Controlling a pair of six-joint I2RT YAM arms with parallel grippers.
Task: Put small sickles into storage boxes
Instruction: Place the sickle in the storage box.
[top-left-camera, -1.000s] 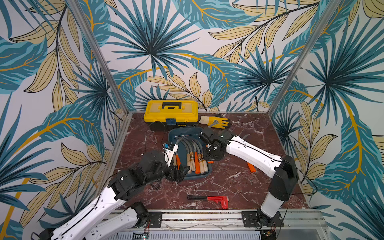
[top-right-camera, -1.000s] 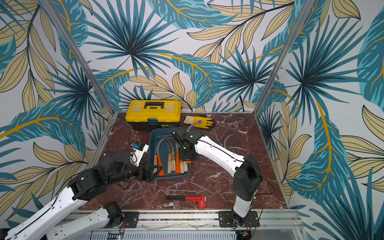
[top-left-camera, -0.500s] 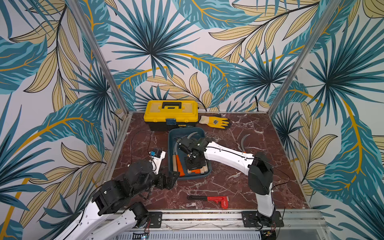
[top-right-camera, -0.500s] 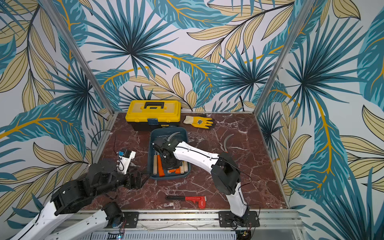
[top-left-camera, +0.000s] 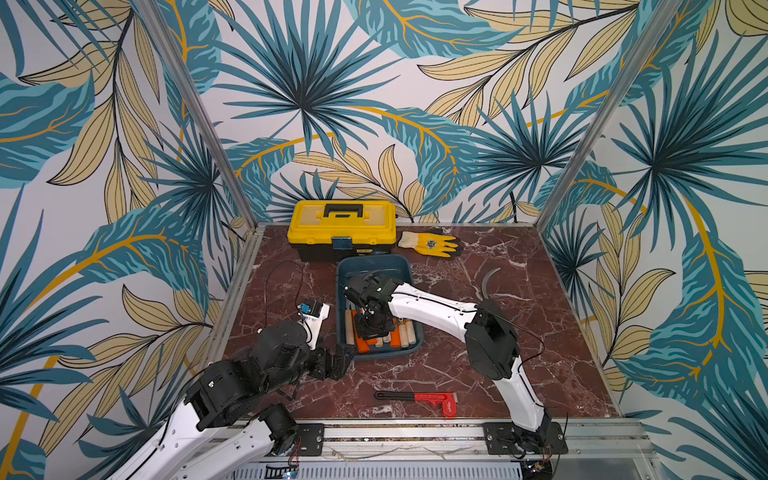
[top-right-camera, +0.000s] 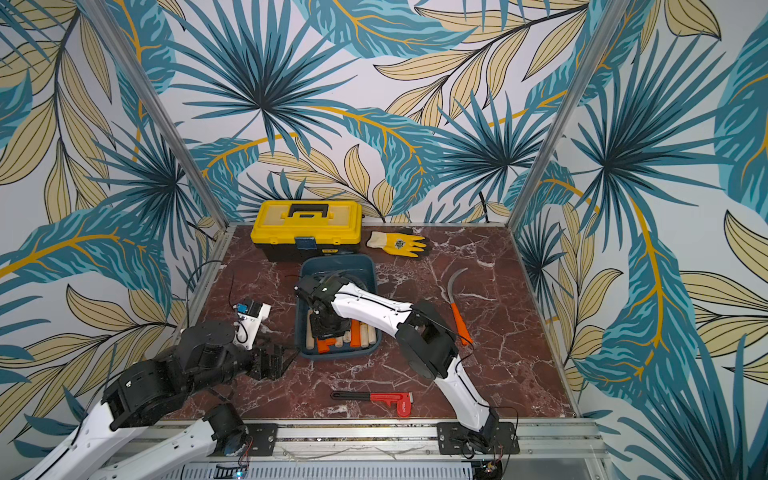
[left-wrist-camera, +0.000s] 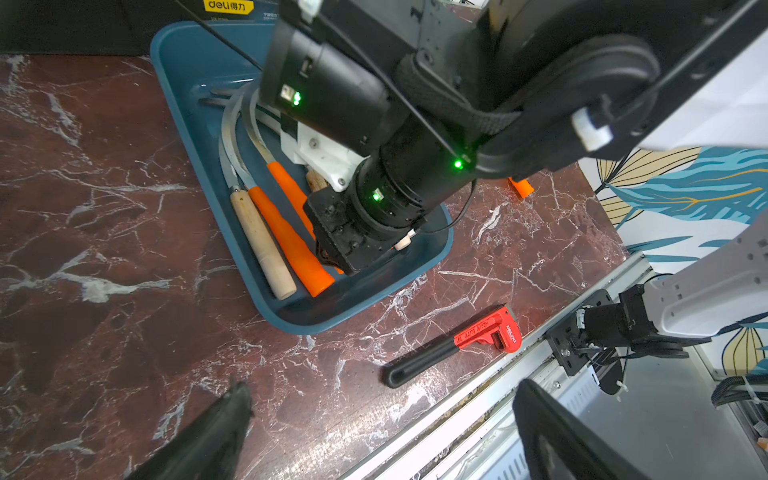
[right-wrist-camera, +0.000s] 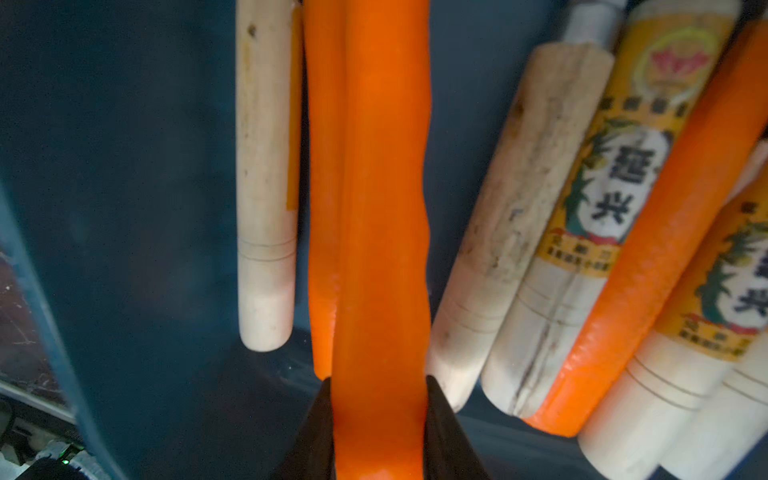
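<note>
Right fingers (right-wrist-camera: 444, 436) are closed narrow on the orange handle of the held sickle (right-wrist-camera: 380, 208), one finger on each side of it. The grip is down inside the tray (top-left-camera: 374, 262), in its near half. I can't tell whether the handle sits on the tray floor or just above it.

The other sickles (left-wrist-camera: 262, 245) lie in the tray beside it. They are a mix of pale wood and orange handles, handle ends toward the near rim and blades curving to the far end. Some wooden handles carry yellow printed labels.

A loose sickle (top-right-camera: 459, 316) with an orange handle lies on the bench (top-left-camera: 540, 353), right of the tray and apart from it. The right arm partly hides it in a top view.

Left fingers (left-wrist-camera: 216, 432) are spread wide and hold nothing. They hover over the bench just off the tray's near-left corner.

The yellow toolbox (top-left-camera: 340, 224) sits at the far edge, just behind the tray, with a yellow glove (top-left-camera: 430, 245) to its right. A red pipe wrench (top-left-camera: 419, 401) lies near the front rail, clear of the tray.
</note>
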